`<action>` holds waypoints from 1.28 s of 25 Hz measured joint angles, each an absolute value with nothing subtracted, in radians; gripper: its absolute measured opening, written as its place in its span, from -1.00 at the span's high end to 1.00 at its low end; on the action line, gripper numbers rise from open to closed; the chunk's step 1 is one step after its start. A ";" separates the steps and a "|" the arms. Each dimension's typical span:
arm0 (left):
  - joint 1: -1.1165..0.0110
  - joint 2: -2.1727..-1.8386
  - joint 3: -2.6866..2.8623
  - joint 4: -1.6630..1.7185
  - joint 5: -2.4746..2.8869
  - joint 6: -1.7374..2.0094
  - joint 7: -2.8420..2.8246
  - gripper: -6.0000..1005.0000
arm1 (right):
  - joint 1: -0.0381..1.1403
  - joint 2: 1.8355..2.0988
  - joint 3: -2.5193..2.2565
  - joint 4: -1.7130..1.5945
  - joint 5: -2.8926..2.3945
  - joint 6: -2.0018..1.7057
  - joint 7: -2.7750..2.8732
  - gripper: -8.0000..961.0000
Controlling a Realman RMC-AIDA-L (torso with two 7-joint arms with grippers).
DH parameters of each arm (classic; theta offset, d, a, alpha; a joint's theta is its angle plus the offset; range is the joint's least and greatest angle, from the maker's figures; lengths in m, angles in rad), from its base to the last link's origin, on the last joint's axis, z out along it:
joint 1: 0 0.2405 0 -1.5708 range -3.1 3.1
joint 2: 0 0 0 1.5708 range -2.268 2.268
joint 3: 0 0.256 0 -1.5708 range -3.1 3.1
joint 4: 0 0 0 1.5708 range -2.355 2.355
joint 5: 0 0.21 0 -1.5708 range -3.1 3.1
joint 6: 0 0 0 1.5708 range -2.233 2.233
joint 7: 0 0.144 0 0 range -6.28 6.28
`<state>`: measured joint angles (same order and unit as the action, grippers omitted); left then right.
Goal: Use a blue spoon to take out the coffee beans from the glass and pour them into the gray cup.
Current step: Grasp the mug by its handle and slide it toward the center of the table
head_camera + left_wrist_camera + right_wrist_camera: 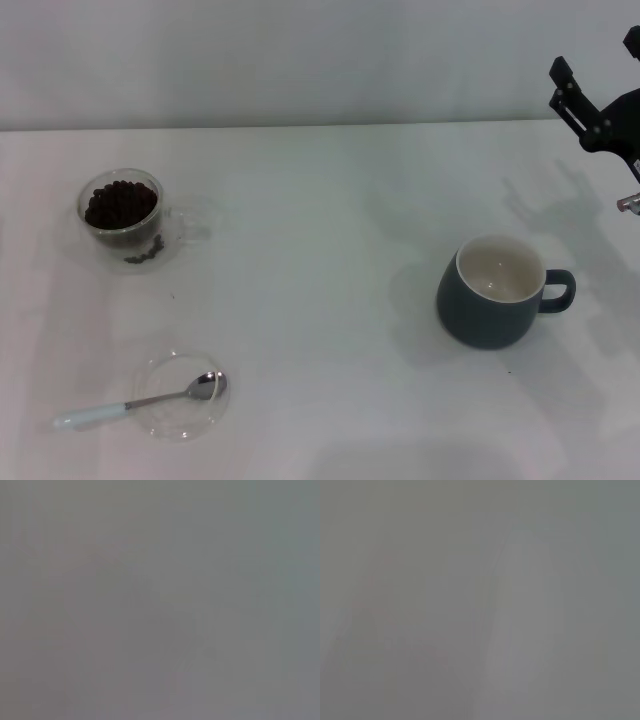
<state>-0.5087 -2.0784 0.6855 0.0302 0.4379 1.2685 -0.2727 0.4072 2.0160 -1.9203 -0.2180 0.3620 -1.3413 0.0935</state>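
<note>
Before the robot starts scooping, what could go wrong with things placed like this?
1. The blue spoon lies with its bowl in a shallow clear dish; lifting it by the handle might tip or drag the dish.
2. The glass of coffee beans stands far across the table from the gray cup, so beans may fall on the way.
3. The glass looks full, so scooping could push beans over its rim.

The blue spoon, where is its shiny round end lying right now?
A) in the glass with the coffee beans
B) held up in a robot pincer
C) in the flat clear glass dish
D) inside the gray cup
C: in the head view the blue spoon lies with its silver bowl in the flat clear dish, its pale handle sticking out over the rim onto the table.
</note>
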 joint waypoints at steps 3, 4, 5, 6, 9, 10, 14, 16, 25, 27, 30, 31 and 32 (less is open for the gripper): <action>-0.502 -2.081 0.686 0.024 0.438 1.265 -0.272 -0.27 | 0.406 2.016 -1.922 -0.218 0.364 -1.336 0.095 -0.82; -0.500 -2.082 0.686 0.022 0.438 1.265 -0.273 -0.27 | 0.405 2.016 -1.925 -0.218 0.363 -1.337 0.095 -0.82; -0.499 -2.083 0.686 0.019 0.437 1.266 -0.274 -0.27 | 0.404 2.016 -1.927 -0.215 0.362 -1.337 0.095 -0.82; -0.498 -2.084 0.686 0.015 0.437 1.269 -0.275 -0.27 | 0.403 2.016 -1.929 -0.212 0.359 -1.337 0.095 -0.82; -0.496 -2.086 0.689 -0.003 0.440 1.278 -0.276 -0.27 | 0.392 2.015 -1.934 -0.209 0.353 -1.338 0.091 -0.82; -0.496 -2.086 0.690 -0.008 0.441 1.278 -0.276 -0.27 | 0.388 2.014 -1.935 -0.209 0.353 -1.339 0.092 -0.82; -0.496 -2.086 0.693 -0.029 0.449 1.287 -0.278 -0.27 | 0.380 2.013 -1.943 -0.209 0.352 -1.341 0.113 -0.81; -0.498 -2.087 0.694 -0.034 0.453 1.293 -0.278 -0.27 | 0.378 2.012 -1.957 -0.207 0.352 -1.338 0.115 -0.81; -0.506 -2.088 0.695 -0.054 0.477 1.304 -0.281 -0.27 | 0.376 2.011 -1.996 -0.200 0.350 -1.352 0.119 -0.81; -0.505 -2.088 0.695 -0.055 0.487 1.314 -0.285 -0.27 | 0.376 2.012 -2.003 -0.204 0.350 -1.354 0.120 -0.81; -0.502 -2.088 0.695 -0.055 0.497 1.326 -0.290 -0.27 | 0.375 2.013 -2.012 -0.206 0.350 -1.355 0.121 -0.81; -0.502 -2.088 0.695 -0.055 0.503 1.329 -0.292 -0.27 | 0.375 2.013 -2.012 -0.207 0.350 -1.356 0.122 -0.81; -0.501 -2.088 0.695 -0.055 0.507 1.333 -0.295 -0.27 | 0.375 2.013 -2.012 -0.207 0.350 -1.356 0.122 -0.81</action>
<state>-0.5007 -2.0877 0.6949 -0.0553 0.5073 1.3333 -0.2948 0.3746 2.0132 -2.0125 -0.2068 0.3500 -1.3556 0.1216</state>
